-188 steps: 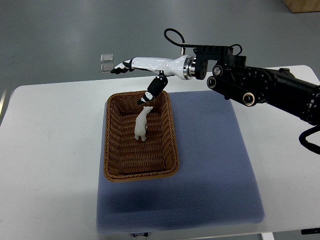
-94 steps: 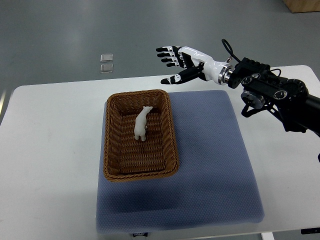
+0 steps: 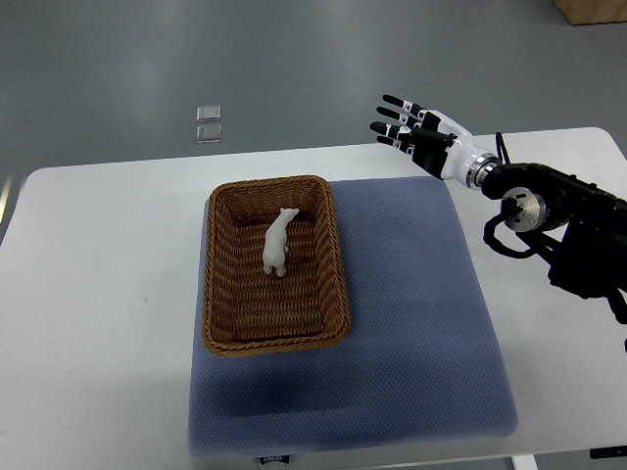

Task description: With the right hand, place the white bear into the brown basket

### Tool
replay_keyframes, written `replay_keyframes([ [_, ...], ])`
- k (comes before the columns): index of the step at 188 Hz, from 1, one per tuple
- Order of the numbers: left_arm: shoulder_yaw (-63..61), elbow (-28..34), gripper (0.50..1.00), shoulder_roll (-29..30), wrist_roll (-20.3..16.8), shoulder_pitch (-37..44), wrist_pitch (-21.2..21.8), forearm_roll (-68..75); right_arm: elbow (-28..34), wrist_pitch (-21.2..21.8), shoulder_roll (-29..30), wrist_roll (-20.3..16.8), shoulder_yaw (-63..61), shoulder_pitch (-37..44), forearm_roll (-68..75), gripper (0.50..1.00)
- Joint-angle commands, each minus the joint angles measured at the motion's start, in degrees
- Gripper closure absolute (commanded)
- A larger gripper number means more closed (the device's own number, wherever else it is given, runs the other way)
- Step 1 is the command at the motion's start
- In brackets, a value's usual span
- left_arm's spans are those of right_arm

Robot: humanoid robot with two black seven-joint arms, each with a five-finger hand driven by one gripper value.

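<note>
From above, my right hand (image 3: 416, 132) hangs with fingers spread and empty, now pulled well back to the right of the brown basket (image 3: 221, 329), where a second ago it hovered over the rim. White bear (image 3: 277, 243) lies inside on the weave, so placing looks finished.

The right hand (image 3: 419, 132) has drawn back from over the far end of the brown basket (image 3: 275, 334), where its thumb hung just above the white bear (image 3: 276, 243). It has swung right and now sits past the far right corner of the blue mat (image 3: 411, 323), fingers (image 3: 397, 116) spread, holding nothing.
</note>
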State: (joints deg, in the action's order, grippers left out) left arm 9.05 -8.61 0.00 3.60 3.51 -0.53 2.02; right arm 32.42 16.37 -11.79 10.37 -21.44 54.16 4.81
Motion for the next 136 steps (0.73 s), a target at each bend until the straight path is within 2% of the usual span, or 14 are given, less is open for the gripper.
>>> replay_keyframes([
  [1,0.0,0.0,0.5,0.0,0.0,0.01,0.0,0.0,-0.25,0.06,-0.07,-1.32,-0.18,-0.19,2.92,0.579],
  [136,0.0,0.0,0.5,0.0,0.0,-0.08,0.0,0.0,-0.34,-0.02,0.01,-0.88,-1.94,-2.74,2.22,0.574],
])
